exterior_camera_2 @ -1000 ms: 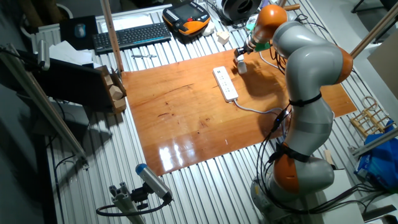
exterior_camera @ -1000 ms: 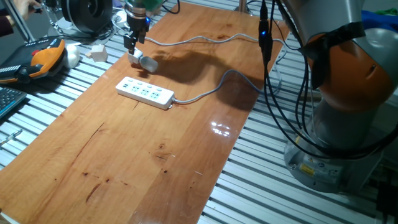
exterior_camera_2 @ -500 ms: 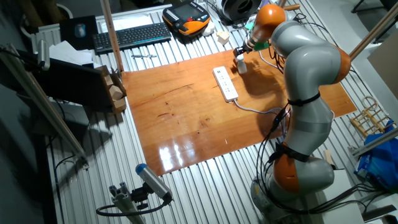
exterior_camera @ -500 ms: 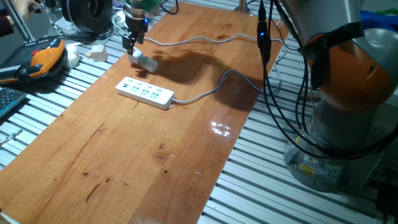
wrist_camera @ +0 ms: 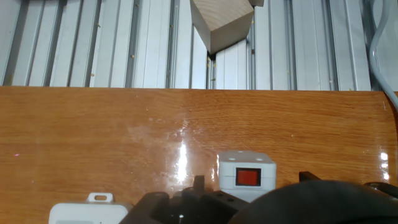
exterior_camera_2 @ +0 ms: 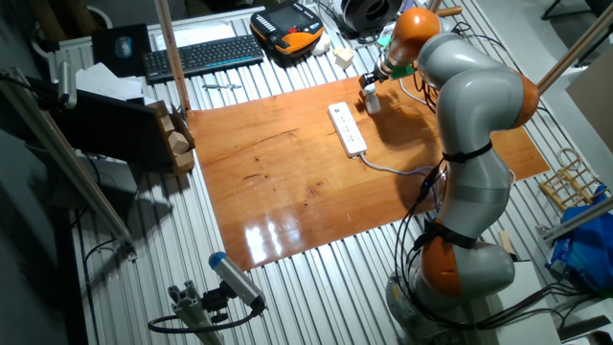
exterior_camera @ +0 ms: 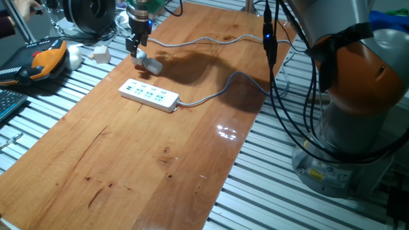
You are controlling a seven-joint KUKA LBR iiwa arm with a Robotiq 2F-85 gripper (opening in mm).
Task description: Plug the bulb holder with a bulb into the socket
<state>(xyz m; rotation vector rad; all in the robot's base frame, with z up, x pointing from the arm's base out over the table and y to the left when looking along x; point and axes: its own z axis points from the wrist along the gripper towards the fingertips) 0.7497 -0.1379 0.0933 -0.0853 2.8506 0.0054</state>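
My gripper (exterior_camera: 136,51) hangs over the far left part of the wooden table, shut on the bulb holder with a bulb (exterior_camera: 147,62). The round white bulb sticks out to the right, just above the wood. The other fixed view shows the gripper (exterior_camera_2: 368,91) and the bulb holder (exterior_camera_2: 372,103) right beyond the far end of the socket (exterior_camera_2: 347,129). The socket (exterior_camera: 149,94) is a long white strip lying flat with a grey cable. In the hand view the bulb holder's white body with its red spot (wrist_camera: 247,177) shows low in the middle, and a corner of the socket (wrist_camera: 84,213) at bottom left.
A plain pale cube (wrist_camera: 222,22) sits on the metal slats beyond the table edge, also seen as the cube (exterior_camera: 101,53). An orange pendant (exterior_camera: 48,59) and a keyboard (exterior_camera_2: 203,56) lie further out. The grey cable (exterior_camera: 217,93) curves across the table behind the strip.
The gripper and the bulb holder have hardly moved. The socket has not moved.
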